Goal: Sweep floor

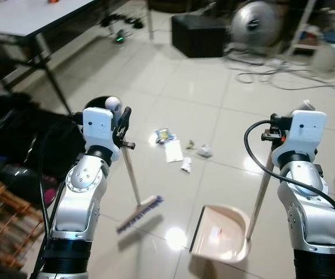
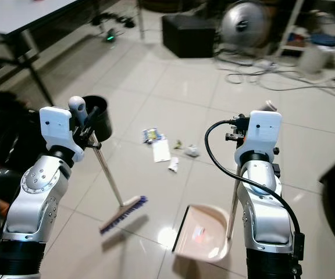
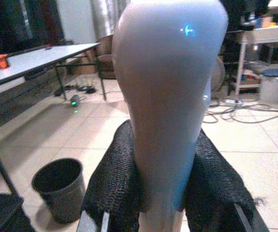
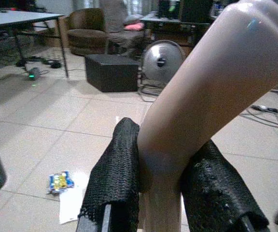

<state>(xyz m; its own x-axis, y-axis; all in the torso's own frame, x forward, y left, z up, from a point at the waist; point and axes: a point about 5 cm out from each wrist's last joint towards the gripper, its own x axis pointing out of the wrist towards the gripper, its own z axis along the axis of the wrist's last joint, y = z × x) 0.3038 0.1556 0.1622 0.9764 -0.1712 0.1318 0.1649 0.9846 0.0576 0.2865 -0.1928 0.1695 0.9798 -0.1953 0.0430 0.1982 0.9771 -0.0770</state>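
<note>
On the pale tiled floor [image 1: 214,75] ahead of the robot lies a small scatter of litter [image 1: 172,146]: a coloured wrapper, white paper scraps and a few crumpled bits. Nearer the robot, the left tool [image 1: 123,125] is clamped on the handle top of a broom [image 1: 139,210], whose purple-bristled head hangs just above the tiles short of the litter, the stick leaning. Its black fingers [image 3: 115,179] press both sides of the grey knob. The right tool [image 4: 160,193] is likewise closed around the pale handle of a pink dustpan [image 1: 223,232], which is held above the floor just right of the broom head. A black bin [image 2: 97,116] stands behind the left arm, near a white counter [image 1: 34,17].
</note>
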